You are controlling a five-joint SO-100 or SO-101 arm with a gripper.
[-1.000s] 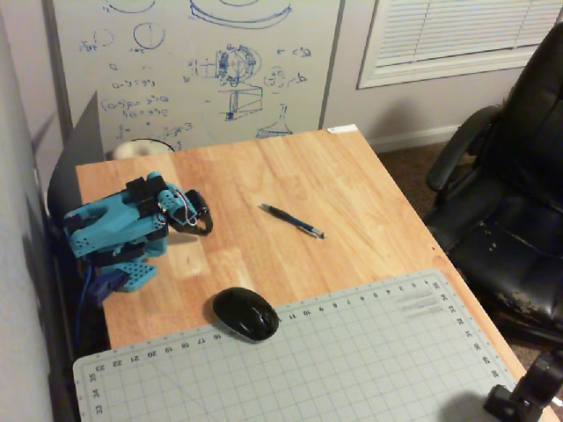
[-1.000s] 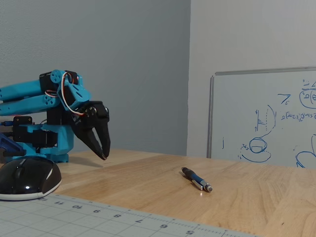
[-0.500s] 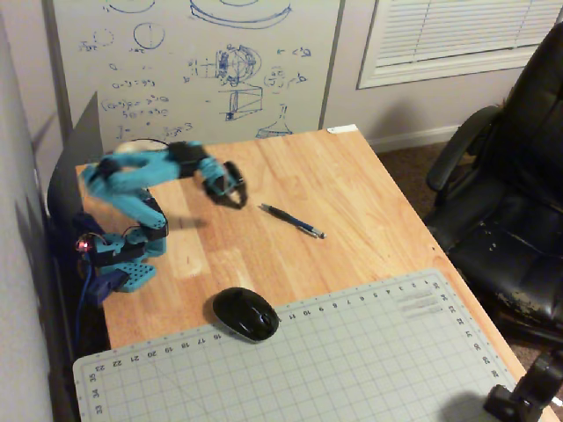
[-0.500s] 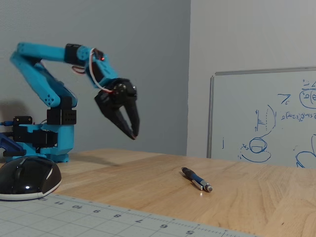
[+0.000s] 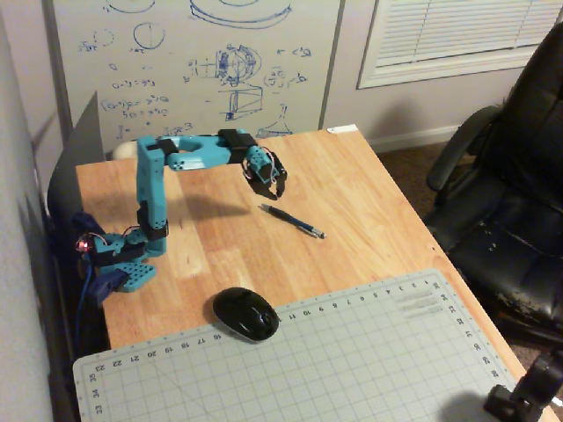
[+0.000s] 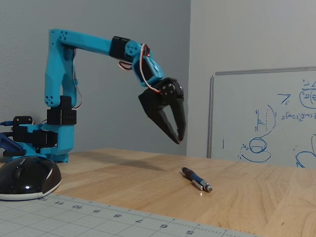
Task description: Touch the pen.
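Lying flat near the middle of the pale wooden table (image 5: 369, 202), well apart from everything else: the pen (image 5: 291, 220), slim, dark and glossy with a small silvery tip (image 6: 208, 188), untouched. Hanging above and just short of its near end, the black claw (image 6: 177, 137), tapered fingers pointing down, shut and gripping nothing — approach step, judged about halfway, calling next for lowering and reaching slightly farther until 1 fingertip meets the barrel. Farther out, resting by the gridded cutting mat (image 5: 352, 360), a rounded shiny black mouse (image 5: 245, 314).
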